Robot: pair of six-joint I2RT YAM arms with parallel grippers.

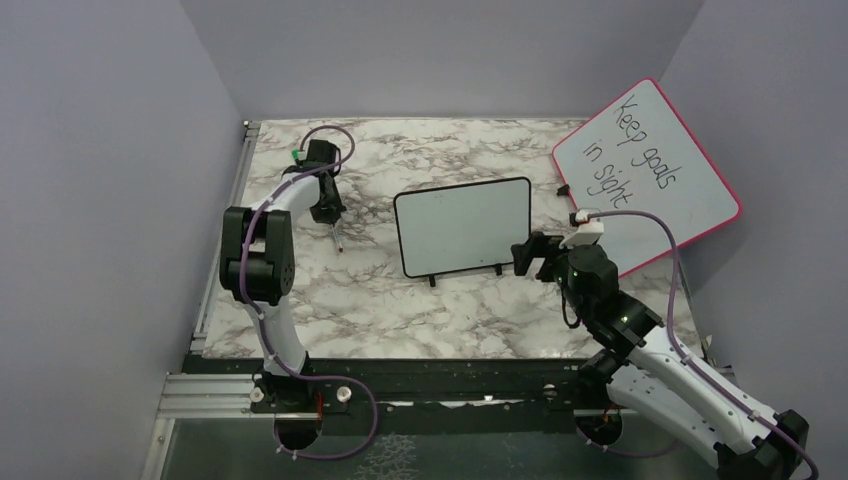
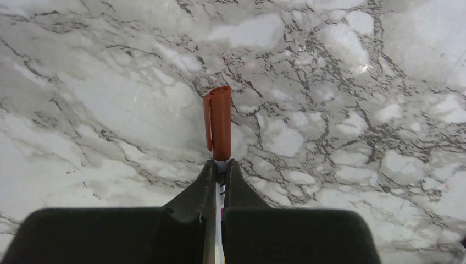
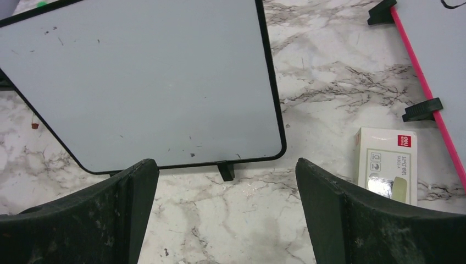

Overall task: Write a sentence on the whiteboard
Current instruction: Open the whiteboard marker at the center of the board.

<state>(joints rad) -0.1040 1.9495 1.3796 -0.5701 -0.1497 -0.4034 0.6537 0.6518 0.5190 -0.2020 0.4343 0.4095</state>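
On the worktop [image 1: 380, 310], at the left, a marker [image 2: 218, 129] with a reddish-brown cap is gripped by the closed left jaws. The whiteboard [image 1: 463, 225] is set at the centre, well apart from the marker. The right jaws are held wide open near its near right corner, gripping nothing. A white box [image 3: 386, 162] and a pink-framed board [image 1: 650, 170] are seen at the right.

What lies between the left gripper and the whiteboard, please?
Only bare marble table, seen in the top view, separates the left gripper, shut on a marker, from the whiteboard.
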